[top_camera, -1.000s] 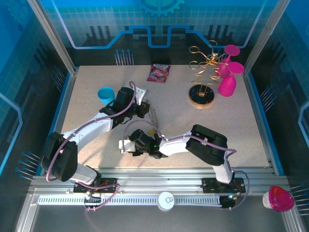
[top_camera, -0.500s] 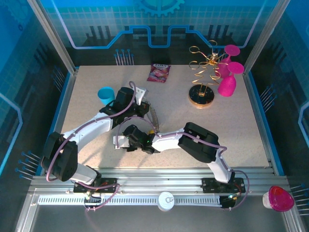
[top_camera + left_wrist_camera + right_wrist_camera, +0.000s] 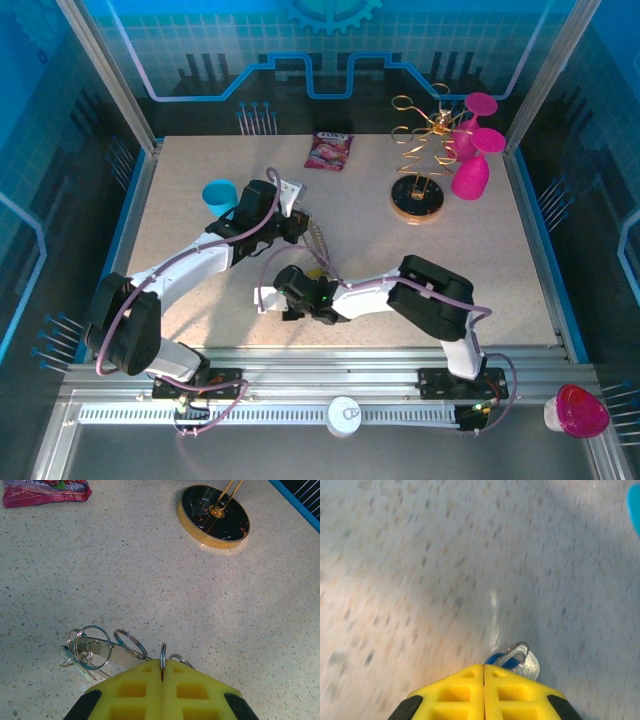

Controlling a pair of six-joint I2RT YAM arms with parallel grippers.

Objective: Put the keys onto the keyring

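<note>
The keyring shows as a string of linked silvery rings [image 3: 95, 645] hanging from my left gripper, a flat metal piece under them. My left gripper [image 3: 162, 666] is shut on one upright ring of that string [image 3: 163, 652]. From above, the left gripper [image 3: 300, 222] sits mid-table with the keyring [image 3: 318, 240] trailing toward the front. My right gripper [image 3: 484, 667] is shut on a key with a blue head [image 3: 496, 659]; a small ring and silvery tag [image 3: 522, 655] stick out beside it. It hovers low over the table, in front of the left one [image 3: 264, 298].
A blue cup [image 3: 219, 195] stands at the left. A pink snack packet [image 3: 329, 150] lies at the back. A gold wire rack on a round black base [image 3: 214, 515] and pink glasses [image 3: 470, 170] stand back right. A pink-lidded cup [image 3: 576, 410] sits off the table.
The right gripper swung left, then came back right and a little nearer the front. The left gripper and the rings have stayed put.
</note>
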